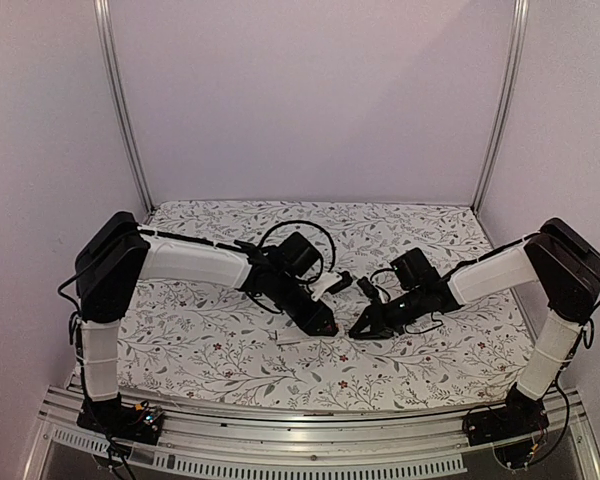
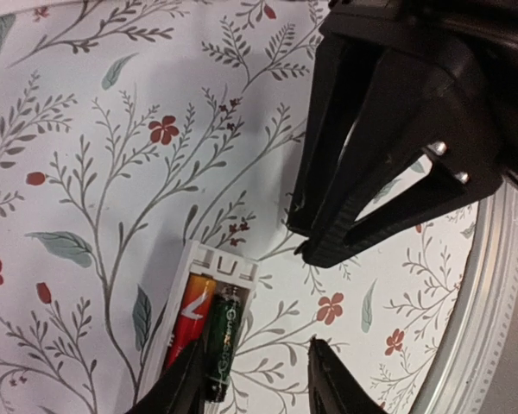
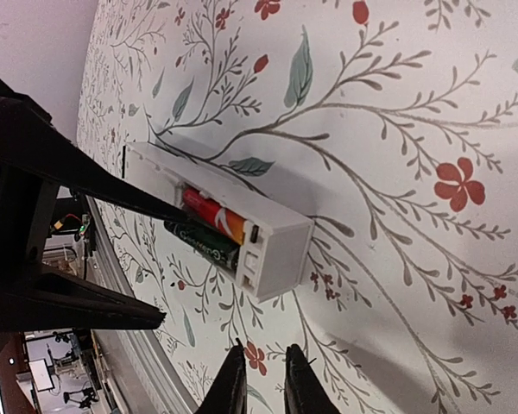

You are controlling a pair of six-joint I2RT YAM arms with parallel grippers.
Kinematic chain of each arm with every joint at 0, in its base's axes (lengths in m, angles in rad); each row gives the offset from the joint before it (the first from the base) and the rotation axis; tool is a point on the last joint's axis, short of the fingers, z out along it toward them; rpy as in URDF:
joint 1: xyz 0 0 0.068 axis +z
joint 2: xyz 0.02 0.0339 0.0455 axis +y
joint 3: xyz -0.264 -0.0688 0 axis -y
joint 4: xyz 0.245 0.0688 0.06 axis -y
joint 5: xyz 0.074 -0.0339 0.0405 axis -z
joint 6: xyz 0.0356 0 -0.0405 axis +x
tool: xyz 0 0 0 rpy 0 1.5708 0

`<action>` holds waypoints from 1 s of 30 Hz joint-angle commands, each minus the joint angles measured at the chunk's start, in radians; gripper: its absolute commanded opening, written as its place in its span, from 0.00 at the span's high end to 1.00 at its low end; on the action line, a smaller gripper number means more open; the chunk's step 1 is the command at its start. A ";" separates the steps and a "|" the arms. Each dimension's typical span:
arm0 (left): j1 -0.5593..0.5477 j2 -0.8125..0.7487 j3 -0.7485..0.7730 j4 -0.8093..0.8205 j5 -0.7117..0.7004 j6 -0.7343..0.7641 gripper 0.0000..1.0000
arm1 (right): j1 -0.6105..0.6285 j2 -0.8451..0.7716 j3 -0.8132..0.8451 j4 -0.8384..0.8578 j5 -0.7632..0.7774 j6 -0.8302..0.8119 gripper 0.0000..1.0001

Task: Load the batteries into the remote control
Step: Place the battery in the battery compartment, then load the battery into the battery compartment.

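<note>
The left pincer (image 2: 259, 366) was spread open and held nothing. Its tips showed at the bottom of the left wrist view, one over the remote control (image 2: 227, 269) and the other just beside it. In the right wrist view, one of its fingers (image 3: 129, 194) reached down to the red battery. The right pincer (image 3: 265, 358) was pressed close together with nothing in it. It hung near the white end of the remote.

The remote lay flat on the flowery desk (image 2: 104, 129), low in the middle of the left wrist view, with its back open. Both batteries (image 3: 209, 231) lay side by side inside it, one red and one dark.

The dark battery looked like it sat a bit high by the edge. If a finger bumped it, it could pop out and roll away. A push from either pincer could also slide the light remote along the desk.
</note>
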 commanded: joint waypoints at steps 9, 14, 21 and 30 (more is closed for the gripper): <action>0.009 -0.082 0.016 -0.043 -0.043 0.064 0.67 | 0.004 -0.022 0.040 -0.060 0.029 -0.040 0.85; 0.013 -0.162 -0.080 -0.044 -0.174 0.167 0.86 | 0.004 -0.017 0.079 -0.076 0.044 -0.060 0.85; 0.011 -0.150 -0.127 -0.025 -0.234 0.228 0.95 | 0.004 0.030 0.133 -0.075 0.056 -0.067 0.84; -0.005 -0.081 -0.080 -0.063 -0.245 0.237 0.99 | 0.004 0.069 0.150 -0.078 0.068 -0.073 0.81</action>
